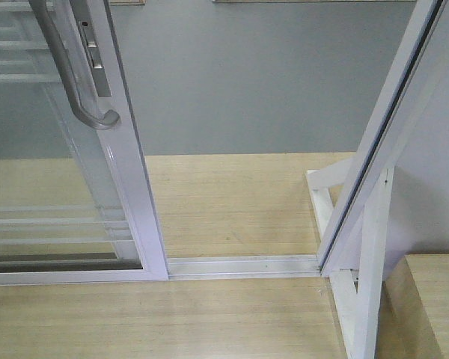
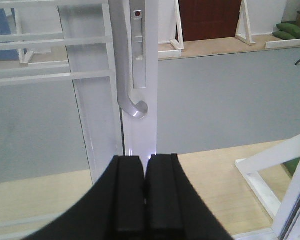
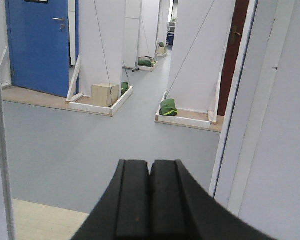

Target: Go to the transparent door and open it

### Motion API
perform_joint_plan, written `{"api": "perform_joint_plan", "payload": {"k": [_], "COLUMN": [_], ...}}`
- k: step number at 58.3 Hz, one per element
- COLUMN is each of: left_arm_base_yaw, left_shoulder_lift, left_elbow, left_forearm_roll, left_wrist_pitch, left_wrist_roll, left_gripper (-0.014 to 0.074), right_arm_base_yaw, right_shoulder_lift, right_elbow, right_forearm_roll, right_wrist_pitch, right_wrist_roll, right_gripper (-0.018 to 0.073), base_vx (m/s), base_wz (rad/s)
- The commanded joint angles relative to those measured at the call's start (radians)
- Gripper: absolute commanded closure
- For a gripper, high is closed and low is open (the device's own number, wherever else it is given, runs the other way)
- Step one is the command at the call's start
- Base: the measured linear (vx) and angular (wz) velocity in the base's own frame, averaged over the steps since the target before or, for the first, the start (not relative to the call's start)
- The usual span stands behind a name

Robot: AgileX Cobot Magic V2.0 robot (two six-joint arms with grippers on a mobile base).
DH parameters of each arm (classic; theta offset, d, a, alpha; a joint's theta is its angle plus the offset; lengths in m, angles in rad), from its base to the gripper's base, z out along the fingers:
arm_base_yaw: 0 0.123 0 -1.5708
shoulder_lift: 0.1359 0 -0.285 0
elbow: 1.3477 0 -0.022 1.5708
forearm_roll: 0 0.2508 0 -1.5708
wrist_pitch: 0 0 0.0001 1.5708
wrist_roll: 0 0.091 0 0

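White outer frame post [image 1: 393,127] slants right of the transparent door [image 1: 127,164].

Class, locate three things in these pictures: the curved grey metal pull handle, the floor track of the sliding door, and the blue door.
Curved grey metal pull handle [image 1: 97,120]: front-facing view, on its hooked lower end.
White floor track [image 1: 243,265]: front-facing view, mid-length in the open gap.
Blue door [image 3: 37,45]: right wrist view, centre of its panel.

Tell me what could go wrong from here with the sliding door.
The left gripper is shut and sits below the handle, gripping nothing, so a push could slide off the glossy frame of the transparent door. The base may also catch the floor track or the slanted post.
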Motion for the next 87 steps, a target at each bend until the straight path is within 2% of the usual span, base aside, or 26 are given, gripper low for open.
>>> {"api": "perform_joint_plan", "payload": {"k": [1,30,36,46,50,53,61,87], "left_arm_base_yaw": [-0.004,-0.004,-0.004,-0.004,-0.004,-0.004,-0.004,-0.004], "left_shoulder_lift": [0.005,-0.021,-0.086,-0.235,-0.292,-0.310,-0.303,-0.303], "left_elbow": [-0.028,-0.016,0.068,0.261,0.319,0.311,0.308,0.308], "left_forearm_roll": [-0.010,-0.003,-0.011,-0.011,-0.012,-0.007,-0.011,-0.010], "left_wrist_pitch": [-0.059,-0.062,-0.093,-0.233,-0.281,-0.225,-0.177,-0.162], "left_wrist_roll": [-0.010,0.000,-0.001,-0.016,-0.046,-0.056,-0.056,-0.056], "left_gripper": [0.0603,0.0603,0.0603,0.0603,0.0603,0.0603,0.0603,0.0603], "right_arm_base_yaw": [-0.004,-0.004,-0.004,-0.004,-0.004,-0.004,-0.004,-0.004], "right_shoulder_lift": [0.011,0.011,0.011,0.011,0.011,0.011,0.010,0.010], "right_elbow": [-0.030,-0.030,-0.030,-0.030,-0.030,-0.030,-0.030,-0.030], "right_forearm_roll": [-0.003,-0.004,-0.004,-0.004,-0.004,-0.004,-0.004,-0.004], "right_wrist_pitch": [-0.081,-0.081,-0.081,-0.081,-0.081,-0.081,-0.081,-0.082], "right_wrist_roll": [0.002,0.001,0.001,0.001,0.001,0.001,0.001,0.000], "right_gripper": [0.0568,0.0568,0.0568,0.0568,0.0568,0.0568,0.0568,0.0568], "base_vx": [0.00,0.00,0.00,0.00,0.00,0.00,0.00,0.00], "base_wz": [0.00,0.00,0.00,0.00,0.00,0.00,0.00,0.00]}}
